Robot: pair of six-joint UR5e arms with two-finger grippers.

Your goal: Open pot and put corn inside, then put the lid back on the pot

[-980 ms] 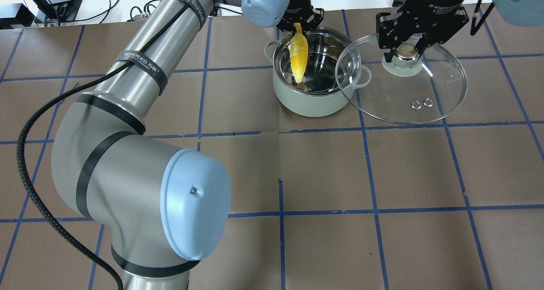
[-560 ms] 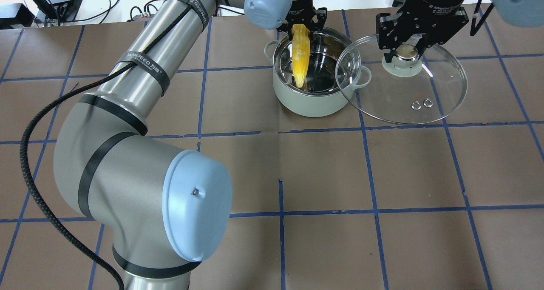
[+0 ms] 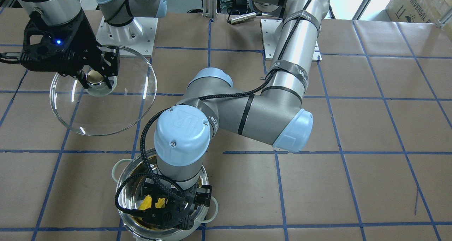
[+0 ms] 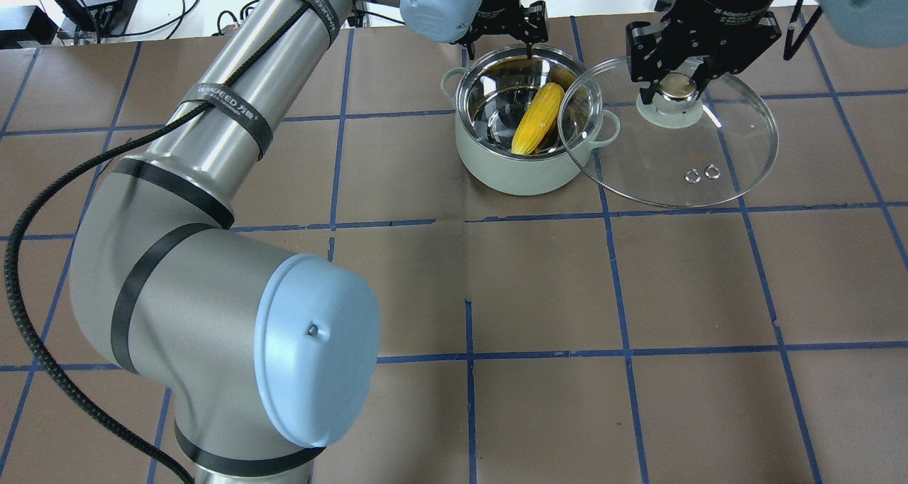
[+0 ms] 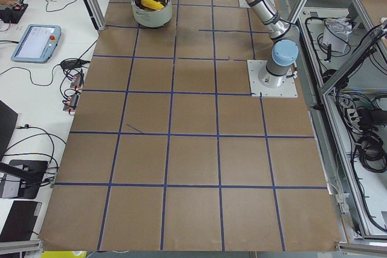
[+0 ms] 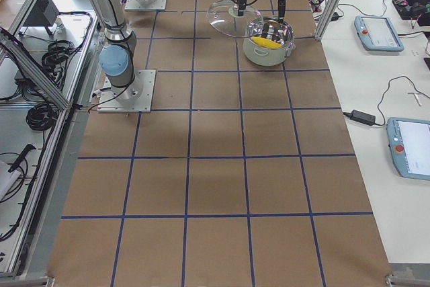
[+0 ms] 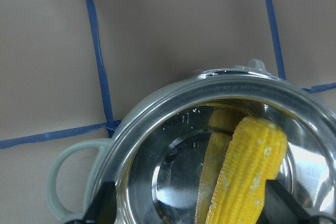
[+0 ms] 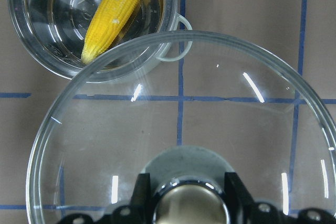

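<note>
Overhead exterior: left gripper jaws apart, empty, above the pot's far rim. Corn lies loose, leaning inside pot, near counter's far edge. Right gripper clamped on lid knob, lid edge overlapping pot rim.

Mirror-bright steel lines the pot, mint-coated outside; the lid is clear glossy glass; the surface is matt brown paper.

Silver-grey arms, pale-blue caps, blk bands, braided cable; right end effector blk, blue LED.
</note>
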